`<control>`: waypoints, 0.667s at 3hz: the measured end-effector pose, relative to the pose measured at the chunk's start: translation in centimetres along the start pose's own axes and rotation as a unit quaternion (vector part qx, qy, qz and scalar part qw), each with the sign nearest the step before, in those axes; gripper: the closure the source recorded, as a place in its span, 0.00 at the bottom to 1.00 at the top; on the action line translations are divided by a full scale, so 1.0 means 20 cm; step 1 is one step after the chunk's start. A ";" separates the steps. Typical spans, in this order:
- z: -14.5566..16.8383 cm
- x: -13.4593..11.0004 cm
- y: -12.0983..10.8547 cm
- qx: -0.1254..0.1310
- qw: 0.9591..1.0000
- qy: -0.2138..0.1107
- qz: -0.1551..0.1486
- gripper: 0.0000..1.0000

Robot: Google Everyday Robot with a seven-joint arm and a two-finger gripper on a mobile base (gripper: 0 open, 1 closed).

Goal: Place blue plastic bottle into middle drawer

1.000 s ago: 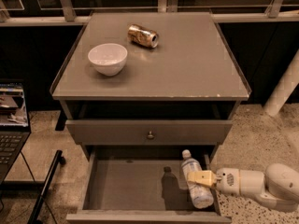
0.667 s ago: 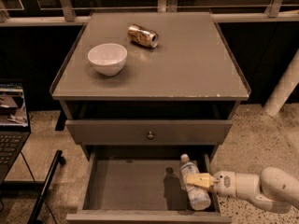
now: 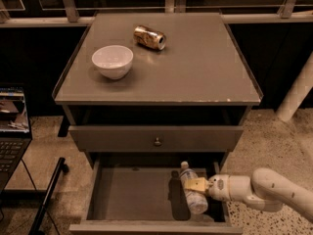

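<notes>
The blue plastic bottle (image 3: 194, 198) is pale and translucent with a white cap pointing to the back. It lies at the right side of the open middle drawer (image 3: 132, 195), a wide grey tray pulled out at the bottom of the cabinet. My gripper (image 3: 195, 184) reaches in from the right on a white arm (image 3: 266, 190). Its tan fingers (image 3: 198, 183) are closed across the bottle's middle, low over the drawer floor.
A white bowl (image 3: 112, 60) and a gold-brown can (image 3: 149, 37) on its side sit on the cabinet top (image 3: 205, 72). The drawer front with a round knob (image 3: 157, 142) above is shut. A laptop (image 3: 12, 126) stands at the left, a white post (image 3: 298, 89) at the right.
The gripper and the bottle have shifted slightly left, further in over the drawer. The bowl, can and drawers have not moved.
</notes>
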State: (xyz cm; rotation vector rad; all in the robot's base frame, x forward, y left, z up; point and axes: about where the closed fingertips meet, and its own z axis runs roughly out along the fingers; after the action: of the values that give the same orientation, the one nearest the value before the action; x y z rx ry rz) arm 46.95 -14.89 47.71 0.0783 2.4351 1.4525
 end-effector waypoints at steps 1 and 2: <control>0.13 -0.07 -0.03 0.031 0.999 0.015 -0.015 1.00; 0.16 -0.07 -0.03 0.031 0.999 0.018 -0.017 0.82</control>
State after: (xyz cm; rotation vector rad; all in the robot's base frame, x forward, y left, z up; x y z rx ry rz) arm 49.28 -12.73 46.18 0.0237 2.4983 1.3758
